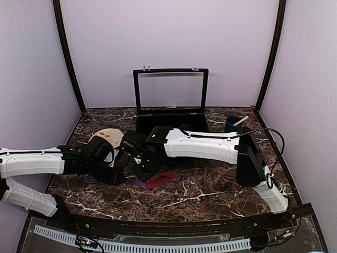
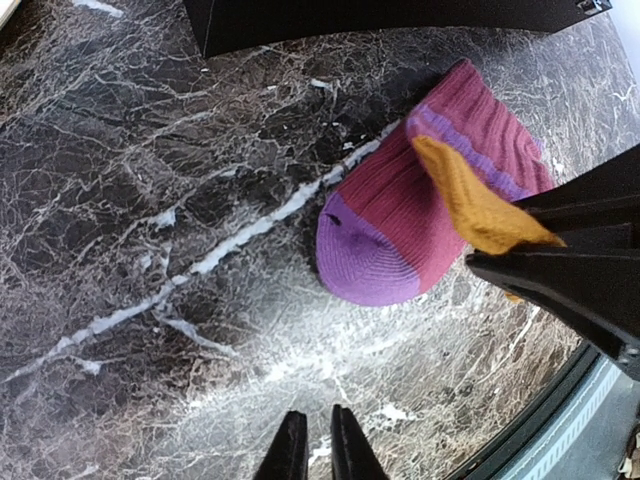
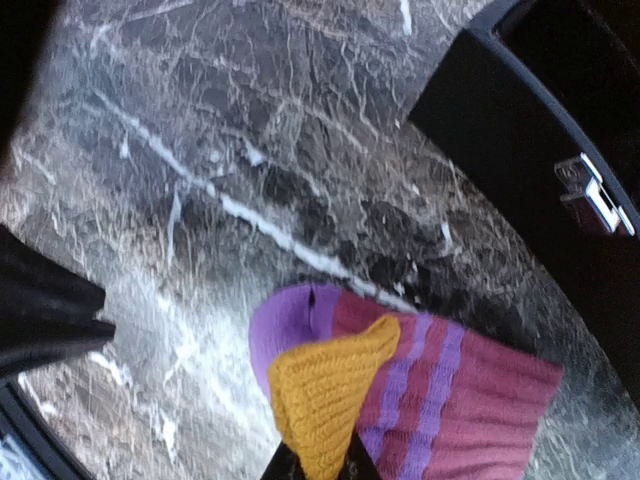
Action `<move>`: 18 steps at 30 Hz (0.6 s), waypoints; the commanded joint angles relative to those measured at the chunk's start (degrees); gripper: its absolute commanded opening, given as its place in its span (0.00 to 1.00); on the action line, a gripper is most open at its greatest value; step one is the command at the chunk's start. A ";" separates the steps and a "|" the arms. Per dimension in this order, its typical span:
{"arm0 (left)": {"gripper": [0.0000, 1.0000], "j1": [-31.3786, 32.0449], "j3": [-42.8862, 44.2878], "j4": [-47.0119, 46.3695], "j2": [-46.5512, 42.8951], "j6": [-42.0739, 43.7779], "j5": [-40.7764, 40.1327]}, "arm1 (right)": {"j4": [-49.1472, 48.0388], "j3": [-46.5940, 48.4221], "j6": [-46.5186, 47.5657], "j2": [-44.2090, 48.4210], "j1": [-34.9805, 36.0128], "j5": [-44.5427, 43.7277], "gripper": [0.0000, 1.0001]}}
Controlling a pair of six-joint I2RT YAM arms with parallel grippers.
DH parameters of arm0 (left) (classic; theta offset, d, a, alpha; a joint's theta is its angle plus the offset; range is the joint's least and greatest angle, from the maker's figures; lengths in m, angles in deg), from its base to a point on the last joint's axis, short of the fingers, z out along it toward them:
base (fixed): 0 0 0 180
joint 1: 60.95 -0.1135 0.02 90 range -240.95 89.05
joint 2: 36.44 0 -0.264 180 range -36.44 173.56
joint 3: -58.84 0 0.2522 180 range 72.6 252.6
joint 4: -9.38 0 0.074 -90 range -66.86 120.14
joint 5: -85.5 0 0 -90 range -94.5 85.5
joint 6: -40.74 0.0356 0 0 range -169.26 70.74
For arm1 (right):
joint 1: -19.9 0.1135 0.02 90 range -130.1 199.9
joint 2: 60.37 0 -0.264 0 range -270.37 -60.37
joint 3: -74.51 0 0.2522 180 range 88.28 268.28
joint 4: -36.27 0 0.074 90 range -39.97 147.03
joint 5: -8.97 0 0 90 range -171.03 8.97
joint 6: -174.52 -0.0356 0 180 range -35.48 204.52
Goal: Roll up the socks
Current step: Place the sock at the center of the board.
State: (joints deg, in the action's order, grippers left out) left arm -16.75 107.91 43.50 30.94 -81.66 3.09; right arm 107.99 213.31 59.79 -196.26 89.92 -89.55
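Observation:
One of the socks, maroon with purple stripes, a purple toe and an orange end (image 3: 330,390), lies on the dark marble table (image 1: 210,184) just in front of the black case. The maroon sock (image 1: 160,179) (image 2: 400,220) (image 3: 480,400) has its orange end folded up over its body. That end sits pinched between the fingers of my right gripper (image 3: 325,465) (image 1: 143,171). My left gripper (image 2: 317,445) (image 1: 122,171) hovers over bare marble just left of the sock. Its jaws stand nearly together with nothing between them. No second sock shows for sure.
A black case (image 1: 171,122) with its lid (image 1: 171,89) raised stands at the back centre. A tan oval piece with a brown mark (image 1: 107,138) lies behind the left arm. A dark blue cup (image 1: 234,124) sits at the back right. The table's front rim (image 1: 158,224) is near.

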 commanded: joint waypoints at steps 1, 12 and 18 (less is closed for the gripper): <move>0.12 0.12 -0.13 1.75 -1.78 0.41 -0.64 | -1.88 0.96 -1.67 -1.95 0.47 1.24 0.13; 0.13 0.09 0.47 2.32 -2.54 -0.56 -1.98 | -4.16 -0.78 -1.45 -0.79 0.47 2.94 0.54; 0.13 0.11 1.89 0.25 -3.00 -2.08 -2.78 | -4.97 -7.76 -0.85 5.86 0.04 -0.98 0.54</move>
State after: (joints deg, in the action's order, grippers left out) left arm -16.75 107.95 45.16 29.65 -82.53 1.52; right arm 103.70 211.12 58.72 -196.39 89.92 -87.71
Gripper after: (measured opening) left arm 0.134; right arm 0.539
